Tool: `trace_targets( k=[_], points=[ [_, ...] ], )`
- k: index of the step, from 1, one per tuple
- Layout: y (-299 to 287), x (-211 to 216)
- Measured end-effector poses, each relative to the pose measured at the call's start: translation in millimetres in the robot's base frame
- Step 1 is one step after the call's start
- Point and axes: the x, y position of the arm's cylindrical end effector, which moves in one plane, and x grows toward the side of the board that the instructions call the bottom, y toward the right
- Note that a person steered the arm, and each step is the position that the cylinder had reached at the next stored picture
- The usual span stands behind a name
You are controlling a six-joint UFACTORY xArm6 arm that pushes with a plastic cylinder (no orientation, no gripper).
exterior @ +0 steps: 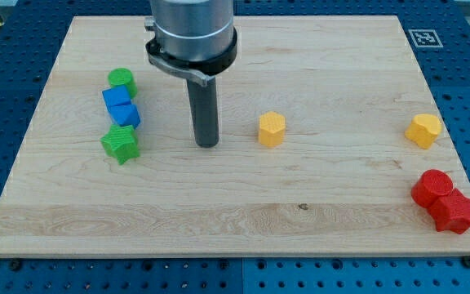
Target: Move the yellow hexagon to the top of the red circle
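The arm comes straight down from the view's top, its dark rod upright, and my tip (207,144) rests on the wooden board (300,212) just to the left of the yellow hexagon (272,129); there is no claw, only the bare rod. A black-and-white square marker (423,37) sits at the board's top right corner, with no readable writing. The hexagon is a small plain yellow block near the board's middle, well apart from the red circle (432,188) at the lower right, which touches a red star (453,211).
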Motion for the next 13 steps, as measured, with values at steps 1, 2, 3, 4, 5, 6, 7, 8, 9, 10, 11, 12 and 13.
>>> trace_targets(
  k=[1,2,3,4,5,6,7,8,9,10,11,12,13],
  points=[
    [5,-13],
    [20,-13],
    [40,-13],
    [63,-13],
    [82,-13],
    [92,-13],
    [109,-13],
    [123,-11],
    [134,-7],
    [141,1],
    [142,1],
    [142,1],
    [142,1]
  ],
)
